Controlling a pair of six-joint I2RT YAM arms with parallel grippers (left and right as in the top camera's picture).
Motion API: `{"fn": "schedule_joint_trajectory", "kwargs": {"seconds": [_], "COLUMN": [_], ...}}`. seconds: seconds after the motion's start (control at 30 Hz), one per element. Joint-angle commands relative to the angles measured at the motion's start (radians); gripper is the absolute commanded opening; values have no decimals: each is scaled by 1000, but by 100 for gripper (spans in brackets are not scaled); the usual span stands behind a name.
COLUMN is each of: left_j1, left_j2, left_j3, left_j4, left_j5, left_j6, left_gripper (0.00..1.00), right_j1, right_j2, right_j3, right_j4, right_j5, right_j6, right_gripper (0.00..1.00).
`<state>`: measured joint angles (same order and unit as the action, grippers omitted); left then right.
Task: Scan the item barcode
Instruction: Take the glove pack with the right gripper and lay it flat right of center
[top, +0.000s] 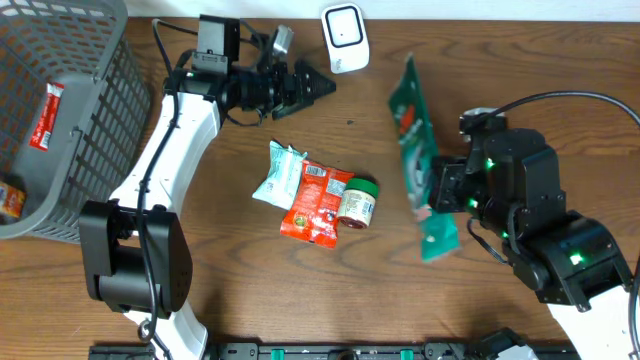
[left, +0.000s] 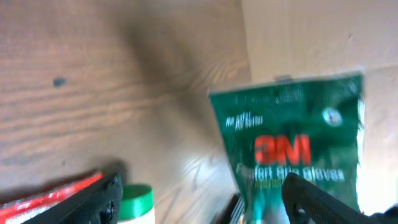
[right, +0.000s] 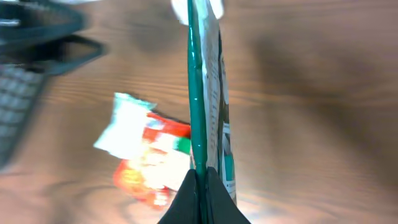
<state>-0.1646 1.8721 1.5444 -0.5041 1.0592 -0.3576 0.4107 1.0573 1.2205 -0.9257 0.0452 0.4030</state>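
Observation:
The item is a green 3M gloves packet (top: 412, 130), lifted over the table right of centre. My right gripper (top: 443, 187) is shut on its lower part. In the right wrist view the packet (right: 200, 93) stands edge-on, pinched between the shut fingertips (right: 200, 186). A white barcode scanner (top: 343, 38) lies at the table's back edge, just left of the packet's top. My left gripper (top: 322, 84) is open and empty, pointing right, below and left of the scanner. From the left wrist the packet's printed front (left: 292, 149) shows beyond the open gripper (left: 205, 208).
A white-teal pouch (top: 277, 172), a red packet (top: 318, 200) and a green-lidded jar (top: 358, 200) lie together mid-table. A grey basket (top: 100, 90) at the far left holds a red-white packet (top: 46, 115).

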Motion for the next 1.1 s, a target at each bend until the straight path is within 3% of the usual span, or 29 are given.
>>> {"fn": "schedule_joint_trajectory", "kwargs": {"seconds": [0.0, 0.13, 0.5, 0.6, 0.67, 0.7, 0.83, 1.07], "left_j1": [-1, -1, -1, -1, -1, -1, -2, -5], "left_j2": [-8, -8, -8, -8, -8, -8, -8, -8], "left_j3": [4, 4, 4, 4, 4, 4, 4, 4], "left_j4": [-69, -171, -239, -239, -240, -240, -240, -289], "left_j5": [-74, -176, -216, -262, -292, -294, -294, -294], "left_j6": [140, 204, 253, 253, 253, 253, 253, 254], "left_gripper": [82, 82, 82, 82, 82, 82, 82, 82], "right_j1": [-6, -6, -3, -3, -4, -4, -8, -116], "right_j2": [72, 206, 592, 642, 653, 653, 621, 515], "right_j3": [-7, -31, -31, -31, -31, -30, 17, 126], "right_j4": [-40, -47, 100, 109, 111, 111, 80, -50], "right_j5": [235, 340, 350, 350, 343, 338, 235, 43], "right_j6": [-41, -41, -45, -46, -47, -56, -156, -185], "right_gripper": [1, 1, 2, 17, 49, 60, 72, 78]}}
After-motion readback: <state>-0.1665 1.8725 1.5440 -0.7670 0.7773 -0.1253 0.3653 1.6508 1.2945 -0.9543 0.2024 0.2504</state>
